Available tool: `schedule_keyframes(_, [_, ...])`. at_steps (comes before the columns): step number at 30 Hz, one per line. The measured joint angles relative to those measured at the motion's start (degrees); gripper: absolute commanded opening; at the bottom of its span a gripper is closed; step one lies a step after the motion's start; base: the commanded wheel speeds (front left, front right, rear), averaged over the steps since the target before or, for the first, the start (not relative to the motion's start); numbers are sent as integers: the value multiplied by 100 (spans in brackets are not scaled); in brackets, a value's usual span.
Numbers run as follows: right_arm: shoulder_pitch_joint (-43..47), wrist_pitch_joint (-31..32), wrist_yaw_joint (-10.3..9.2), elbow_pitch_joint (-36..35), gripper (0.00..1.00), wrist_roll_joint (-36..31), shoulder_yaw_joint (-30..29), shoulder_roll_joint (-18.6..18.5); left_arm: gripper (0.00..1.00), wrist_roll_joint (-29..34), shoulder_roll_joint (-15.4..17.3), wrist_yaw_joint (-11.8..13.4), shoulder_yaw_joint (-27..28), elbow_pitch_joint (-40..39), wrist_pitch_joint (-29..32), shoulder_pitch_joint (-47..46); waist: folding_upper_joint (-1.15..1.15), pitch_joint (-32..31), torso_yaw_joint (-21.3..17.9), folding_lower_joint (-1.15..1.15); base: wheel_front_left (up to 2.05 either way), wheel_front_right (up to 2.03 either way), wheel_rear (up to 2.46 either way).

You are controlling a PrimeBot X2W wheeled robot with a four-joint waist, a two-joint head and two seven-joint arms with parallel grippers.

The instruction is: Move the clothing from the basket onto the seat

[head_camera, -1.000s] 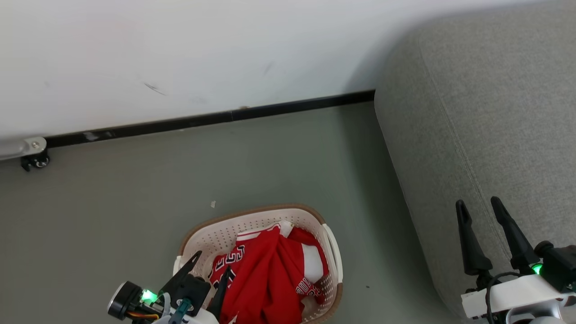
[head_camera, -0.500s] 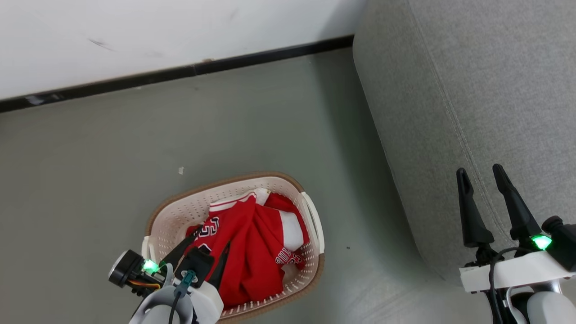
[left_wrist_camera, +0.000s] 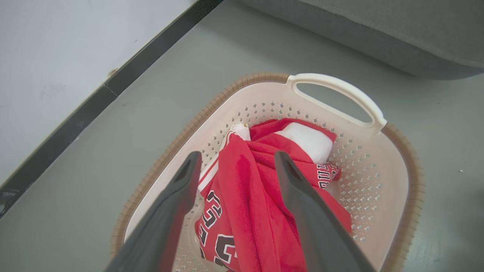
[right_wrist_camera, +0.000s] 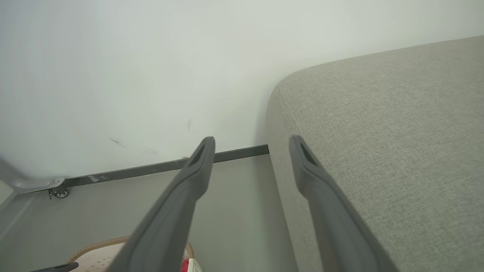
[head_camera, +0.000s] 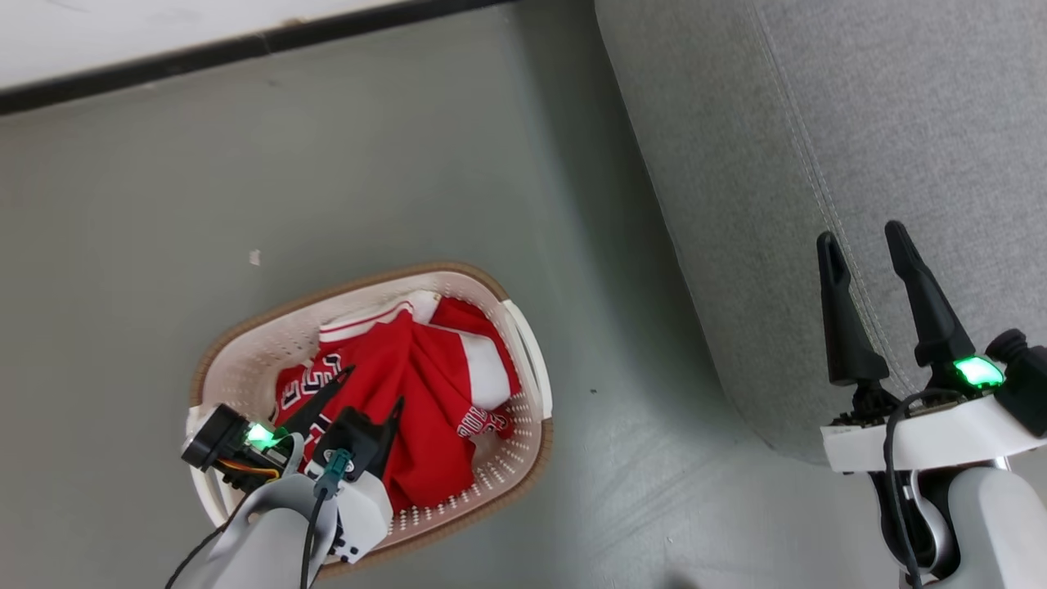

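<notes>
The red clothing (head_camera: pixel 425 384) with white panels and black-and-white lettering lies bunched inside the cream basket (head_camera: pixel 245 368), which stands on the floor at lower left. My left gripper (head_camera: pixel 372 388) hangs open just over the heap, its fingers apart above the fabric. In the left wrist view the clothing (left_wrist_camera: pixel 245 189) shows between and beyond the two open fingers (left_wrist_camera: pixel 177 196), within the basket (left_wrist_camera: pixel 397 170). The grey seat (head_camera: pixel 818 123) fills the right side. My right gripper (head_camera: pixel 859 233) stands open over the seat's edge; in the right wrist view that gripper (right_wrist_camera: pixel 251 141) holds nothing beside the seat (right_wrist_camera: pixel 378 132).
Grey-green floor (head_camera: pixel 245 164) surrounds the basket. A white wall with a black skirting strip (head_camera: pixel 245 45) runs along the back. A small white scrap (head_camera: pixel 254 258) lies on the floor behind the basket. A castor (right_wrist_camera: pixel 60 193) sits by the wall at far left.
The head camera has tilted down and turned right, so the whole scene slid up and left. My left gripper has moved in over the clothing. Both grippers stay open.
</notes>
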Motion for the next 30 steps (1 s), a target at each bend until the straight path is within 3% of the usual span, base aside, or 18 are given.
schedule_keyframes(22, [-712, -1, 0, 15, 100, 308, 203, -1, 100, 199, 189, 4, -20, 719, 70, -730, 0, 955, -595, 0, 0, 0, 0])
schedule_keyframes(30, [-878, -1, 0, 54, 100, 392, 303, -1, 100, 180, 277, 155, 144, 915, 120, -969, 0, 1196, -775, 0, 0, 0, 0])
